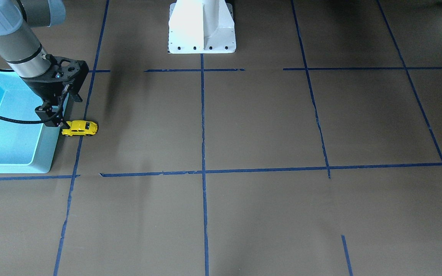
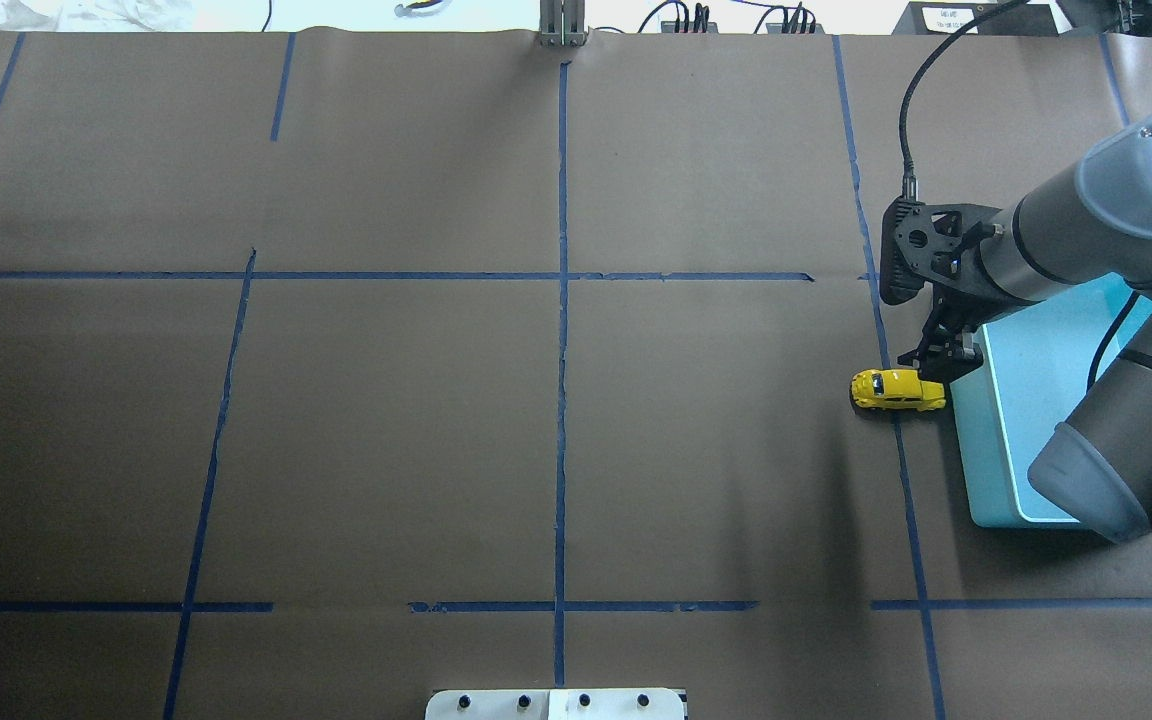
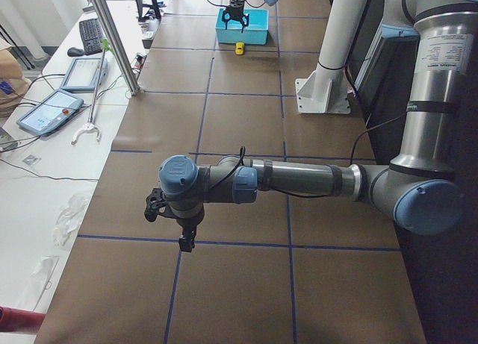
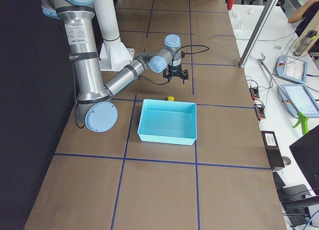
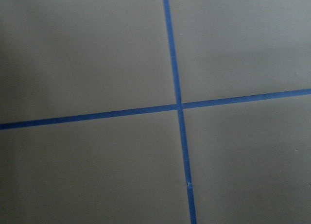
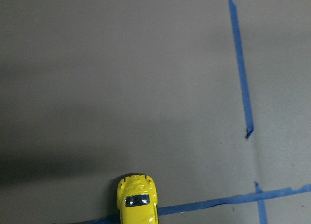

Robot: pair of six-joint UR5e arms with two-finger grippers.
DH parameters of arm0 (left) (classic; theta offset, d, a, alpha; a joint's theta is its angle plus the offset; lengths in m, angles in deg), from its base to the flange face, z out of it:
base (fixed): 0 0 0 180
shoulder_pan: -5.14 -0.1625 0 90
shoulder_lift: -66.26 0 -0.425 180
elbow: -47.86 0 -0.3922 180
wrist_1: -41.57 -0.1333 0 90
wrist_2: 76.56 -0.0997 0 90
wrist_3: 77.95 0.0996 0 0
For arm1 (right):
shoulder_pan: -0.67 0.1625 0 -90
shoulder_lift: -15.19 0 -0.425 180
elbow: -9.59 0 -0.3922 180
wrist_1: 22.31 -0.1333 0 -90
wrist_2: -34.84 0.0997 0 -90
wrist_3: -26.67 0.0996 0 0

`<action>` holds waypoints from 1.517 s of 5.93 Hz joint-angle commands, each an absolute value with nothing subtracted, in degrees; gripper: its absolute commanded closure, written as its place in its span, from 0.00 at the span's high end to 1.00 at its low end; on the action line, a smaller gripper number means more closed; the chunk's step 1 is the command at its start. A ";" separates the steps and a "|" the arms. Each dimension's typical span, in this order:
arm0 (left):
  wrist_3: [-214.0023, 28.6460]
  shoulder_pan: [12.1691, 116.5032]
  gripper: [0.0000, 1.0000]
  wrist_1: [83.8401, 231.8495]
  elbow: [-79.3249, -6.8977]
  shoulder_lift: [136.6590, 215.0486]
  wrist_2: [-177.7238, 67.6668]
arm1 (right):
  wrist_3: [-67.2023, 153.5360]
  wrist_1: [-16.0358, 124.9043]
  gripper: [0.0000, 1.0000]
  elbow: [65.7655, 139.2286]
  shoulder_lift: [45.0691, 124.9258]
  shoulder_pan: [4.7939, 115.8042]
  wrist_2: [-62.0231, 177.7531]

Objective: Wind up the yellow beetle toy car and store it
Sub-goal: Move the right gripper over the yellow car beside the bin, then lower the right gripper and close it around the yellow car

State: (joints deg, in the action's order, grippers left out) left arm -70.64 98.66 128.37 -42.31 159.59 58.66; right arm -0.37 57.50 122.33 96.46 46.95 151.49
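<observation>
With the yellow beetle toy car [image 1: 79, 128] sitting on the bench [image 1: 244, 130] just beside the turquoise bin [image 1: 45, 153], I'd centre my right pincer [image 1: 57, 121] (jaws look spread; the left pincer [image 3: 187, 239] is open too) over its roof, pinch the sides low, and drag backward straight.

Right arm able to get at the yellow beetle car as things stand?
Likely yes: the right gripper hangs just beside the yellow beetle car, outside the turquoise bin, with nothing between them.
</observation>
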 commanded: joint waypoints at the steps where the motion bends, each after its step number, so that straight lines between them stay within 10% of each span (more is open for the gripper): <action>1: -70.91 98.74 1.00 128.49 -42.14 159.42 58.61 | -3.03 56.09 1.00 119.90 98.59 44.97 154.45; 9: -71.00 98.83 1.00 128.58 -41.09 160.56 58.79 | -9.28 56.00 1.00 114.10 97.64 45.49 155.25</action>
State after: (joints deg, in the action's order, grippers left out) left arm -71.00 98.82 128.58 -41.02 160.44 58.81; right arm -8.76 56.00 114.84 97.98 45.13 155.31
